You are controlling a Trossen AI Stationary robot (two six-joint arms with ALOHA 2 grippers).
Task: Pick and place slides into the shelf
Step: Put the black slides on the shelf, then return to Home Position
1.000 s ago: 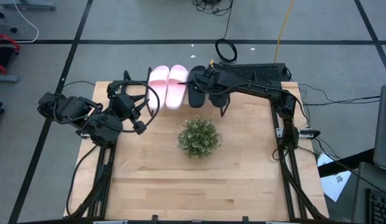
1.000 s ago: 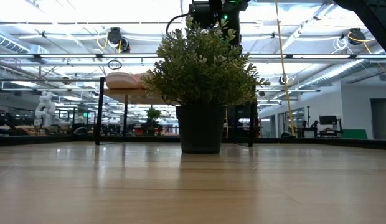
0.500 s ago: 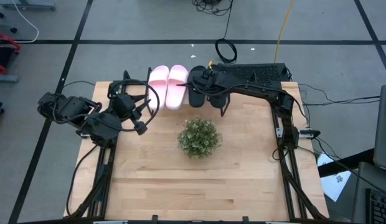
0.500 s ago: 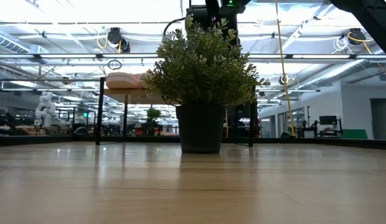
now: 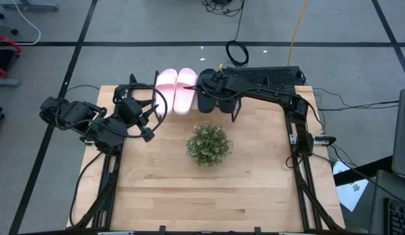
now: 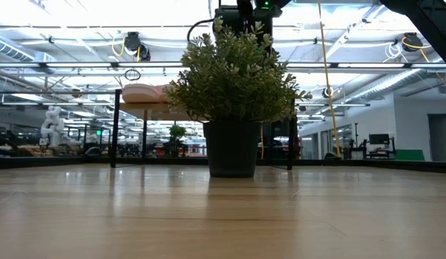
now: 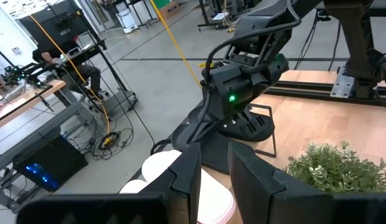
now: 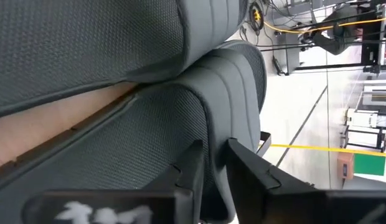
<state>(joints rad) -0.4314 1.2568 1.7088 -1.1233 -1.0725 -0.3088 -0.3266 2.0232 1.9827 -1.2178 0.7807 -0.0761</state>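
Note:
Two pale pink slides (image 5: 176,88) lie side by side on the shelf (image 6: 147,108) at the table's far edge. To their right are two black slides (image 5: 206,96), which rest on the shelf's wood plank (image 8: 31,142). My right gripper (image 5: 217,86) hangs over the black pair with its fingers slightly open. In the right wrist view the nearer black slide's (image 8: 149,118) strap edge stands between those fingers (image 8: 243,165). My left gripper (image 7: 215,155) waits raised at the table's left, slightly open and holding nothing. My right gripper slants down from the table's right, a finger on either side of the nearer black slide's strap edge (image 8: 216,134). I cannot tell whether the fingers touch it. The slide lies on the shelf's plank next to the other black slide.
A small green potted plant (image 5: 208,143) stands mid-table in front of the shelf and hides the shelf's middle in the low view (image 6: 234,79). The shelf's thin black legs (image 6: 116,133) stand at the far edge. Bare wood tabletop (image 5: 209,196) stretches toward the near edge.

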